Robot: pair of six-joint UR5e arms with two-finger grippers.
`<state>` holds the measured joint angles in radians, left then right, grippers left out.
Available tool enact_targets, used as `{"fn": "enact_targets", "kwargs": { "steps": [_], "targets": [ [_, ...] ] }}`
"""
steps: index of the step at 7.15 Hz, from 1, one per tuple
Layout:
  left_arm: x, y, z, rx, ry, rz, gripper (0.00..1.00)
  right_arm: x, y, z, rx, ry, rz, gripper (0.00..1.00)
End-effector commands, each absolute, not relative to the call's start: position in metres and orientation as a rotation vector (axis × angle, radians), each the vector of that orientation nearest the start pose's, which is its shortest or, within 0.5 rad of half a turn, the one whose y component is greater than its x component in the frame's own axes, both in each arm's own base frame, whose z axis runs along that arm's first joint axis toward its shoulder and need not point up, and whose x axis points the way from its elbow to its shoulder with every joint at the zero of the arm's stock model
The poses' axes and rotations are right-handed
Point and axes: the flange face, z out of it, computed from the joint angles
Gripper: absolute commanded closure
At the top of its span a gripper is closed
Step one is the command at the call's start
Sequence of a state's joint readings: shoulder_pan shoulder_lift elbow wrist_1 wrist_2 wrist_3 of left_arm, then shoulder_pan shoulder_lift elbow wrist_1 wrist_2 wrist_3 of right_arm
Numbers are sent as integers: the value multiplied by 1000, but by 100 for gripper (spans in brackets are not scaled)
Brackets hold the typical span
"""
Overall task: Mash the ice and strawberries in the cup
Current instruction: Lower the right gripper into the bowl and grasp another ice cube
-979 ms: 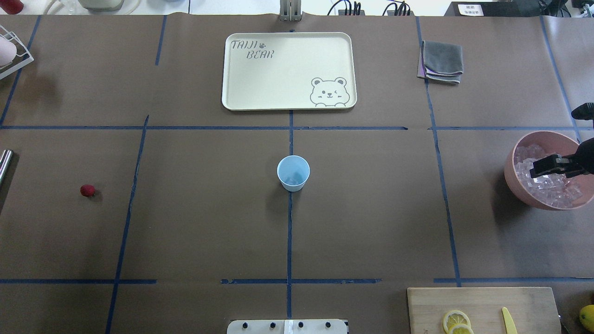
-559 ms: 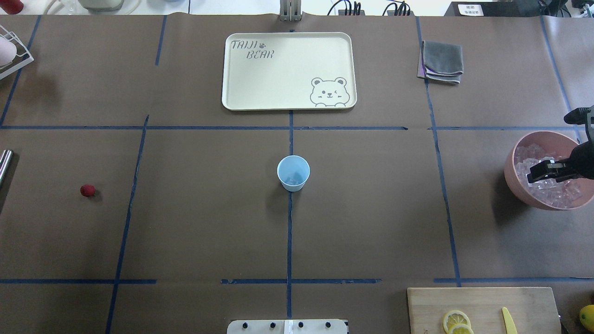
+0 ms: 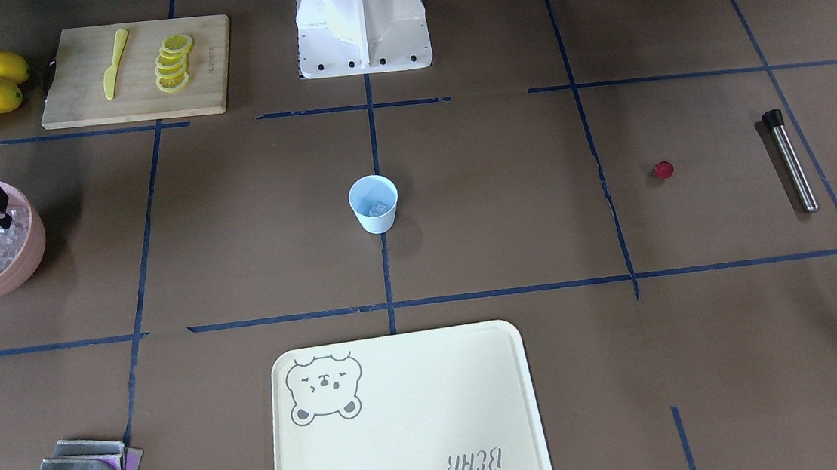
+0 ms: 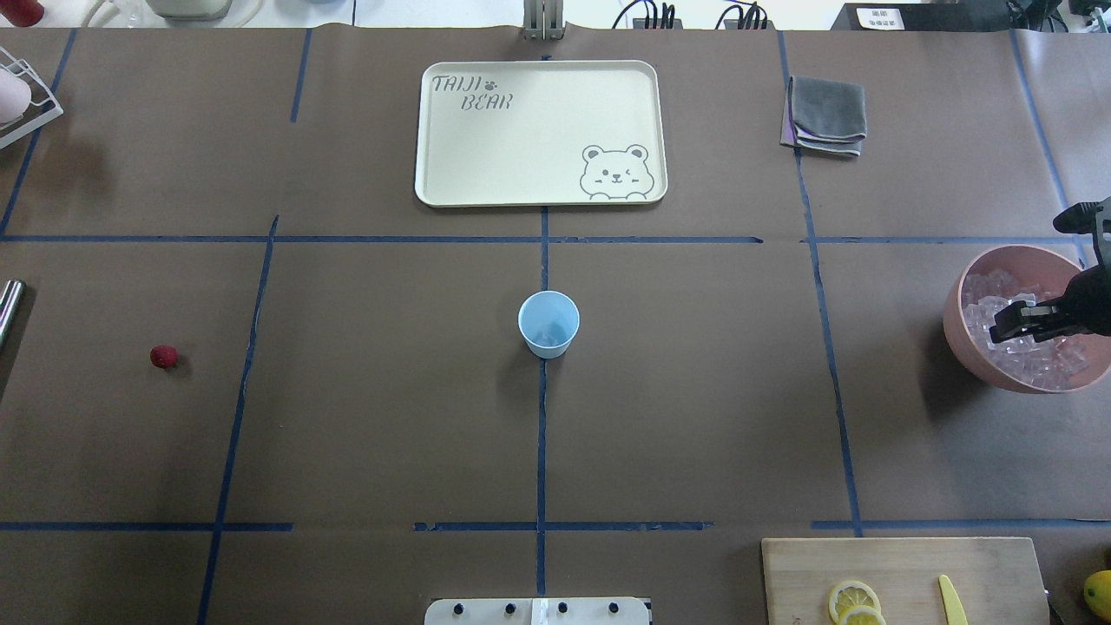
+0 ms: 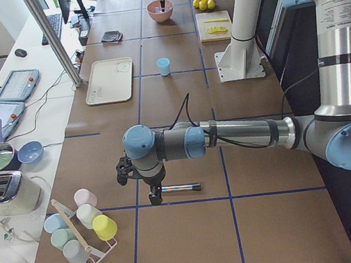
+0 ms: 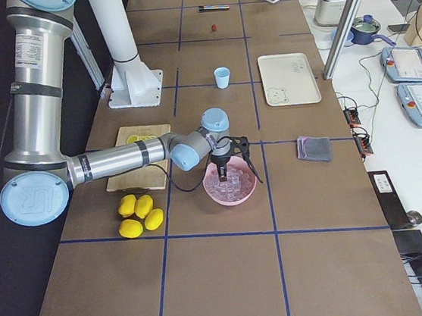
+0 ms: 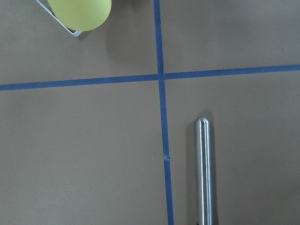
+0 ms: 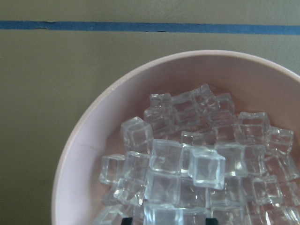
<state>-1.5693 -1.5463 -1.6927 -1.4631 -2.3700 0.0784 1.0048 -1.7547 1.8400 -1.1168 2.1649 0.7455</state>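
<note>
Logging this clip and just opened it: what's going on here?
The right gripper, open, hangs over the ice cubes in the pink bowl at the table's right end. The pale-blue cup in the middle already holds some ice. The strawberry lies untouched on the table, and the left gripper hovers above a steel rod at the left end.

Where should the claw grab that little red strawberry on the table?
Around its widest middle, coming straight down from above. The strawberry is small and round and lies alone on the flat table, with nothing close by, so its sides are free all round. A pinch too high would probably let it slip out.
</note>
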Motion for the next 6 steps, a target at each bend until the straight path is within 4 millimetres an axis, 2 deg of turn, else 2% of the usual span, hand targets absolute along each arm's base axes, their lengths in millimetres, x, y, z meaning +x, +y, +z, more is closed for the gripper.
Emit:
{"fn": "enact_targets", "kwargs": {
  "steps": [1, 2, 3, 4, 6],
  "targets": [
    [-61, -479, 618, 23, 799, 72, 0, -172, -416, 565, 64, -779, 9, 39],
    [-61, -479, 617, 25, 799, 73, 0, -173, -416, 564, 64, -780, 9, 48],
    [-61, -479, 617, 25, 799, 73, 0, -172, -416, 561, 65, -787, 5, 87],
    [-61, -479, 617, 25, 799, 73, 0, -173, -416, 561, 69, -786, 6, 99],
    [-61, -479, 616, 27, 799, 73, 0, -168, -414, 555, 76, -795, 7, 100]
  ]
}}
